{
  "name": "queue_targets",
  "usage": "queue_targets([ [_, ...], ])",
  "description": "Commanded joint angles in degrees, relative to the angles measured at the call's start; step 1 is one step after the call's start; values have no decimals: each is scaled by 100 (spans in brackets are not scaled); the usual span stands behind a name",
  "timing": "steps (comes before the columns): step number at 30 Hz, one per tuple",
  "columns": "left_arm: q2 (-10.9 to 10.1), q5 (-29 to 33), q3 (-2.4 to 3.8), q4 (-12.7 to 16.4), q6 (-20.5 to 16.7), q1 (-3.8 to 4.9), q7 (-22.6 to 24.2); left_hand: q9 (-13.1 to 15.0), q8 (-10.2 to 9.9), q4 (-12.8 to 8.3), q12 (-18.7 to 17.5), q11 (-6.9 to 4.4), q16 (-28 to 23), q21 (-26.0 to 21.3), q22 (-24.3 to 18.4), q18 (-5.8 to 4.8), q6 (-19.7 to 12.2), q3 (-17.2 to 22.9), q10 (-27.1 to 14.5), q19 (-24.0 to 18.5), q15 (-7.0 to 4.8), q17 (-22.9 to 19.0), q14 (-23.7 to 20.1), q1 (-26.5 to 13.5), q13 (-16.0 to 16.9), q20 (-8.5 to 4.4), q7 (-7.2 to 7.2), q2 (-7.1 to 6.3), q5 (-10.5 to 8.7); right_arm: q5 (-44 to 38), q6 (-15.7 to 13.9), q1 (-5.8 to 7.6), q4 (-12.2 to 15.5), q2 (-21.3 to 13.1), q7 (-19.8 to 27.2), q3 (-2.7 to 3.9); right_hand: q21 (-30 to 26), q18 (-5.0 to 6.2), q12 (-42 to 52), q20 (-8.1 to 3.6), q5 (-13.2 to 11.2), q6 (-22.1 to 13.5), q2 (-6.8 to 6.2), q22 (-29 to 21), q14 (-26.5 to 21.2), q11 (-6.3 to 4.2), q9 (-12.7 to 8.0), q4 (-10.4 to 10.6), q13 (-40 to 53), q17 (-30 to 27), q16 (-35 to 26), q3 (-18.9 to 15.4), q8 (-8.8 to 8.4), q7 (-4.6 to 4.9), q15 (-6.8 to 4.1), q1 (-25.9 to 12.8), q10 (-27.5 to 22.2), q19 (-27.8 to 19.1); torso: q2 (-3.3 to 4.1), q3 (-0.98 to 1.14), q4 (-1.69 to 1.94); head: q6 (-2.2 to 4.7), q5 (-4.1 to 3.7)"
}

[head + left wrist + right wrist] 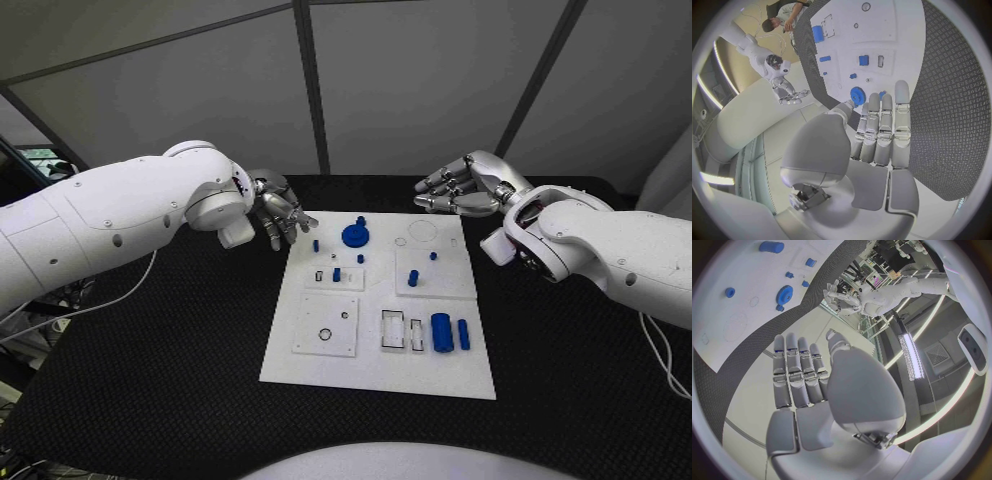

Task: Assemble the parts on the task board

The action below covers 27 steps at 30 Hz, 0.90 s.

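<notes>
The white task board [378,370] lies in the middle of the black table. A blue gear [355,235] stands near its far edge, with several small blue pegs [413,278] around the middle and two blue cylinders [441,331] lying at the near right. My left hand [281,215] hovers at the board's far left corner, fingers straight and holding nothing. In the left wrist view the fingers [887,125] point towards the gear [857,94]. My right hand [459,190] hovers beyond the far right corner, also holding nothing, its fingers [798,370] extended with the gear [785,292] ahead.
Black matting [159,370] surrounds the board on all sides. Grey wall panels [418,80] close off the far side of the table. The board carries raised white sub-plates with a rectangular slot [392,329] and round holes [326,334].
</notes>
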Motion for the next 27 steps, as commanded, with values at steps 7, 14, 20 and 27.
queue_targets([
  [7,372,-935,-189,-463,-188,1,378,810,1482,398,3067,-271,1092,3787,4083,-658,-460,-757,43,907,-384,1142,1067,-536,2795,-325,-285,125,-132,27,57,7,2,22,35,3,-46,10,-30,42,42,-9,58,-18,-43,1,-3,-25,-22,-24,-25,-19,15,39,6,-1,-50,-8,10,7,-1,-15,38],
  [14,633,-1254,-271,-749,30,-13,244,987,1812,421,3933,-399,1970,4296,4720,-762,-389,-1268,672,1044,-522,2173,1246,-569,4012,-445,-420,250,-401,27,60,6,-6,44,25,3,-53,10,-31,44,45,-17,60,-23,-46,5,-4,-25,-29,-33,-24,-23,11,43,9,-5,-55,-6,13,9,-11,-37,56],
  [20,736,-1325,-284,-902,137,-17,145,1114,1944,416,4183,-441,2462,4381,4838,-782,-396,-1454,857,1073,-564,2655,1272,-529,4397,-489,-466,302,-405,27,56,6,-8,44,19,3,-65,10,-33,48,51,-30,61,-30,-51,11,-6,-25,-38,-46,-23,-31,6,49,13,-13,-63,-4,9,12,-9,-47,52],
  [27,885,-1494,-287,-1087,438,-17,1,1167,1965,430,4177,-433,2478,4388,4856,-782,-441,-1627,817,1066,-559,2763,1211,-627,4388,-490,-457,318,-495,27,58,6,-14,61,12,3,-76,10,-35,51,56,-41,61,-36,-57,16,-7,-26,-44,-58,-23,-39,2,54,17,-21,-71,-3,12,8,-15,-66,64],
])
